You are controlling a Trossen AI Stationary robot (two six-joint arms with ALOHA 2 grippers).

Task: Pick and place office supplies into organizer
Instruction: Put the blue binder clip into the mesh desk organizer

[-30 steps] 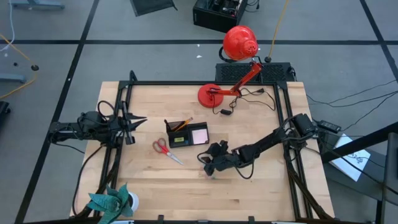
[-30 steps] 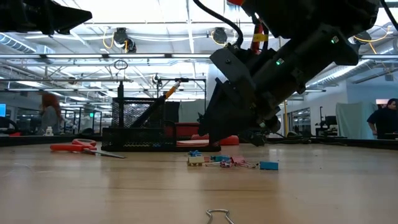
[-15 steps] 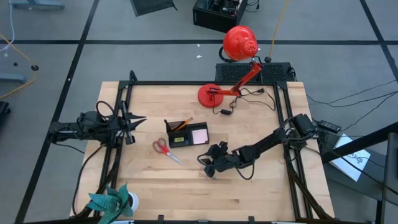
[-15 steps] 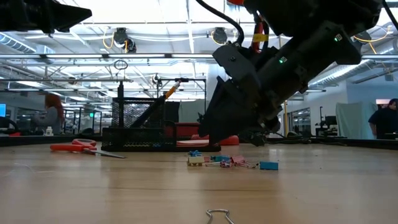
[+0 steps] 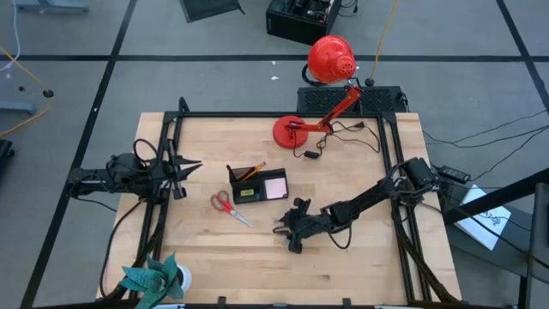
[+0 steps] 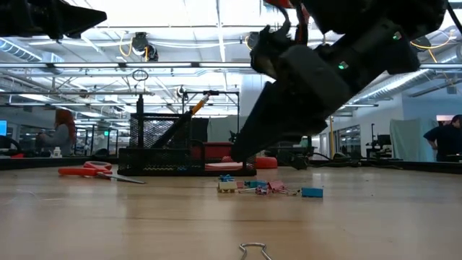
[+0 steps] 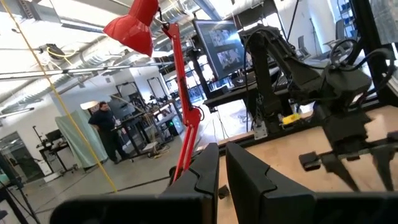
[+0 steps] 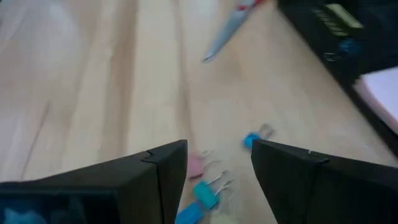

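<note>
Currently: right gripper (image 8: 217,165), fingers partly open, empty, poised over coloured binder clips (image 8: 205,193); left gripper (image 7: 221,168) narrow, empty, at table's edge.

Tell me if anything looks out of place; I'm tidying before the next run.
A few small coloured binder clips lie scattered loose on the wooden table, under the open right gripper. Red-handled scissors also lie outside the black desk organizer. A bare wire clip sits alone nearer the table's front edge.
</note>
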